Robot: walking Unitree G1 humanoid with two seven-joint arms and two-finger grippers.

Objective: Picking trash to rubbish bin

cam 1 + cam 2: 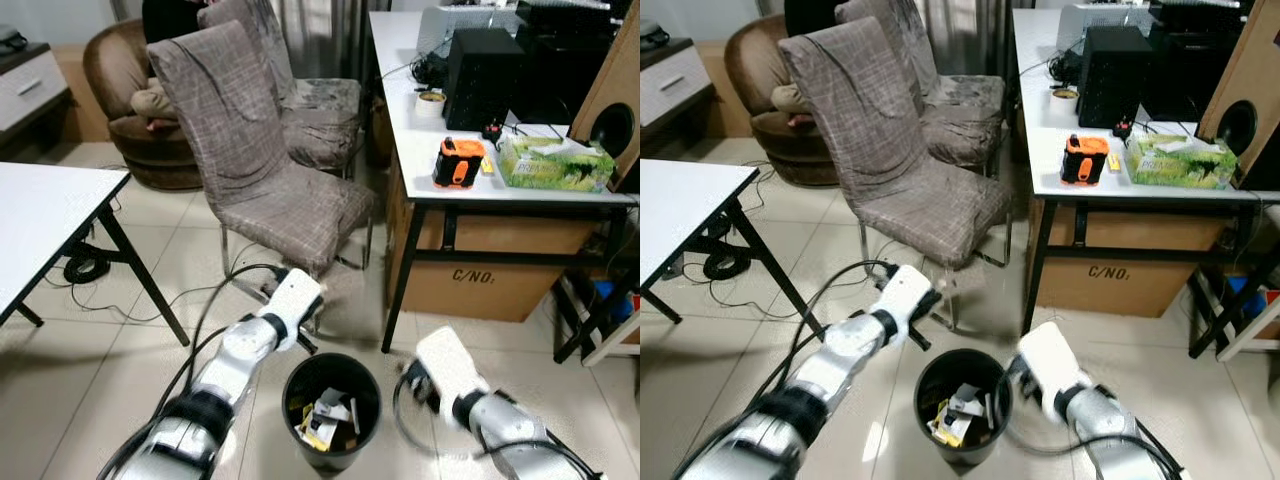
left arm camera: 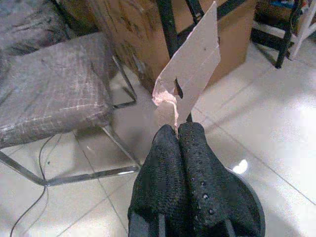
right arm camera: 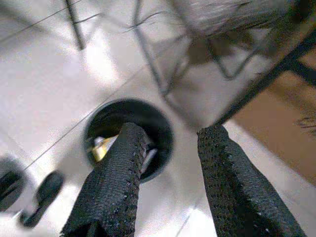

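— Torn cardboard scrap (image 2: 190, 74): light, thin, stiff enough to stand up. Pinched at its ragged lower edge by the left gripper (image 2: 177, 129), fingers clamped on it, just left of the bin (image 1: 331, 372) rim.

— Held low, probably enough; floppy if swung. Right gripper (image 3: 170, 143)?

— Fingers spread wide, empty, near right of the bin. Chair (image 1: 262, 180) legs close behind on the far side; open tile nearer.

A rubbish bin (image 1: 331, 410) sits at bottom centre, trash (image 1: 325, 420) inside it. Two chairs (image 1: 262, 170) fill the upper centre, an armchair (image 1: 130, 95) at upper left. A desk (image 1: 480, 150) at upper right has a cardboard box (image 1: 490, 270) below it.
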